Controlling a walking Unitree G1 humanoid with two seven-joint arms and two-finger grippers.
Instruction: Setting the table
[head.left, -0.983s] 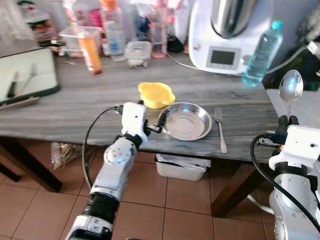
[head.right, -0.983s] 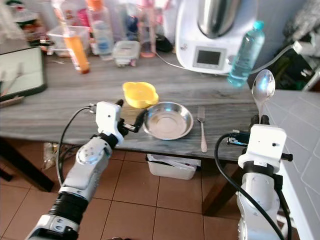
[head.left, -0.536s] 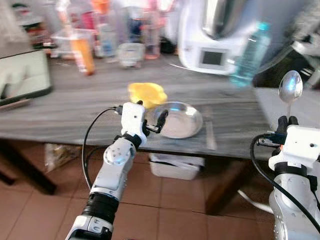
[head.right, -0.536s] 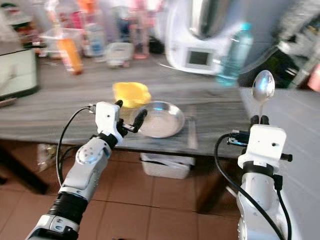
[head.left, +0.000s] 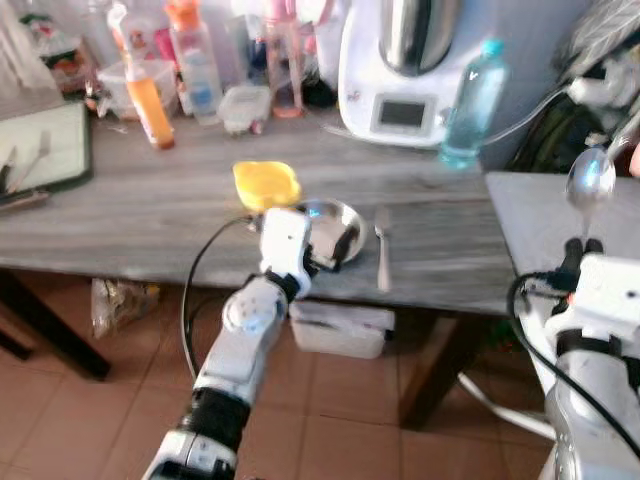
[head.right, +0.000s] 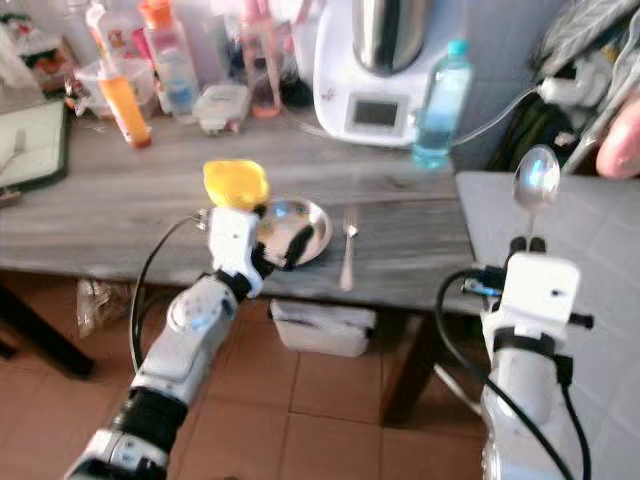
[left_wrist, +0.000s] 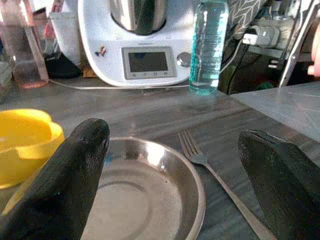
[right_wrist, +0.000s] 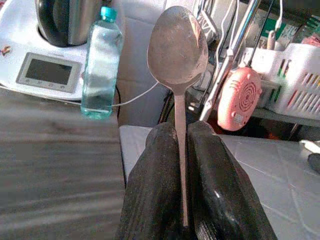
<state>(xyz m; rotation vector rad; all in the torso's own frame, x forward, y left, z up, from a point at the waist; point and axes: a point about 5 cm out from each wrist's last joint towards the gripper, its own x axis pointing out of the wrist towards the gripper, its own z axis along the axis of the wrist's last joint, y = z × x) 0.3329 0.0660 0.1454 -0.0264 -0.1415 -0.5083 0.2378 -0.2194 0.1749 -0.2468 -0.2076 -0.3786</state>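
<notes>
— Swinging right over the past second, the head camera carried the whole table scene leftward; did the things themselves move?

— No. The yellow bowl (head.left: 265, 183), steel plate (head.left: 335, 226) and fork (head.left: 382, 252) lay as before on the grey wooden table (head.left: 140, 215), plate between bowl and fork. The left gripper (head.left: 332, 250) hovered at the plate's near rim, fingers spread wide and empty.

— And the spoon?

— Upright, off beyond the table's right end, its handle pinched between the pressed-together fingers (right_wrist: 155, 195) of the right gripper (right_wrist: 181, 190); the spoon (right_wrist: 177, 47) awaited placing. The next move, by my judgement, called for lowering it flat beside the fork.
</notes>
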